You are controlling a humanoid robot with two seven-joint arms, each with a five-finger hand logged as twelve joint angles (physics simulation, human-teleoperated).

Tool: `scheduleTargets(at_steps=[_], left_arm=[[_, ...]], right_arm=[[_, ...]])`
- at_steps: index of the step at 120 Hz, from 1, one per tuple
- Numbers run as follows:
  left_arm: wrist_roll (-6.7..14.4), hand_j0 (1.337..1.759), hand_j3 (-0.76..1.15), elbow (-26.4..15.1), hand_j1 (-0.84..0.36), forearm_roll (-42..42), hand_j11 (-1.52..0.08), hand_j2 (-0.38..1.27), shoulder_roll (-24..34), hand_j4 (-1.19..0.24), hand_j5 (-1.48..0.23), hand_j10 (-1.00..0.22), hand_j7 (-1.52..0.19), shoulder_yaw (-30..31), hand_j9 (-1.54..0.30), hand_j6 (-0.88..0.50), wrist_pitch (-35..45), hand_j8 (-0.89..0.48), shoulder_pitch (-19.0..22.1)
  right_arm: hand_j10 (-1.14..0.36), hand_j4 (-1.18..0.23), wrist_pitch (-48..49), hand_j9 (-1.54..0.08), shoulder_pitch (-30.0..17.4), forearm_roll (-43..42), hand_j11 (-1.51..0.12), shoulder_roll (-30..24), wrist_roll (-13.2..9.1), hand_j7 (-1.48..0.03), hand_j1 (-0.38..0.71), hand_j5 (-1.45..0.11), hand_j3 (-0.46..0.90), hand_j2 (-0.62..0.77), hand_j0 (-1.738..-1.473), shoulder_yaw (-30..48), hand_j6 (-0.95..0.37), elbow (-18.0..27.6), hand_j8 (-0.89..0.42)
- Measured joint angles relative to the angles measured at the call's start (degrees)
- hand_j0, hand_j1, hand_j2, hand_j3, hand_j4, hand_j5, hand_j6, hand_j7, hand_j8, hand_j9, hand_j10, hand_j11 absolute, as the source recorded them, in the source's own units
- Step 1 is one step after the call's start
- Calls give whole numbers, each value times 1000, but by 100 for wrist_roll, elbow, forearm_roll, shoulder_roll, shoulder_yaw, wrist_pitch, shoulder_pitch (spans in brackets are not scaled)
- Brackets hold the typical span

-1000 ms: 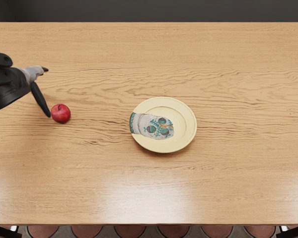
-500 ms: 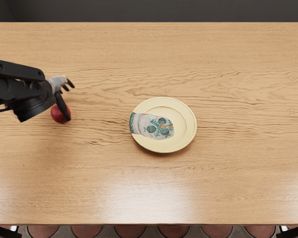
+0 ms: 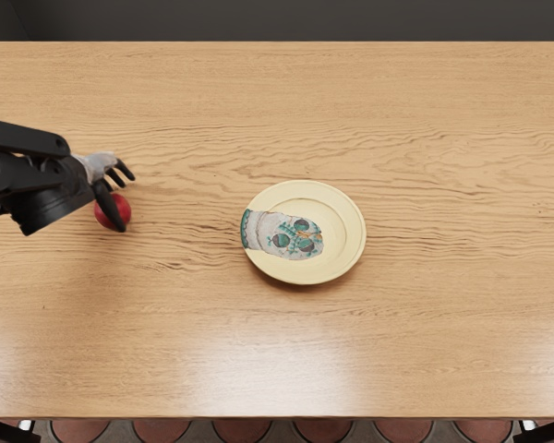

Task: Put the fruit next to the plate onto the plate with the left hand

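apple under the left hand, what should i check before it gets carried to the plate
1. left hand positioned at the apple: ok, it overlaps the apple's top and left side.
2. Secure hold on the apple: cannot tell, the hand hides the contact.
3. Apple on the plate: not ok, it sits on the table to the plate's left, apart from it.
4. Plate ready to receive: ok, it lies flat and only its painted pattern shows on it.
5. Right arm out of the way: ok, it is not in view.
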Motion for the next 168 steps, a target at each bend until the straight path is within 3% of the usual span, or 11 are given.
scheduleTargets(at_steps=[110,141,168], left_arm=[[0,1655,0,96,-237,17,-697,109,97,-519,-689,-516,-696,8,-697,-498,57,-515,267],[32,1654,0,98,-233,21,-769,130,91,-569,-744,-574,-767,-16,-770,-458,58,-557,287],[37,1655,0,87,-278,2,-796,181,85,-522,-791,-596,-794,-42,-796,-418,46,-518,253]], right_arm=[[0,0,1,0,0,2,0,0,0,0,-349,0,0,0,-1658,0,0,-1,0],[0,0,0,0,0,0,0,0,0,0,-349,0,0,0,-1658,0,0,0,0],[0,0,0,0,0,2,0,0,0,0,-349,0,0,0,-1658,0,0,0,0]])
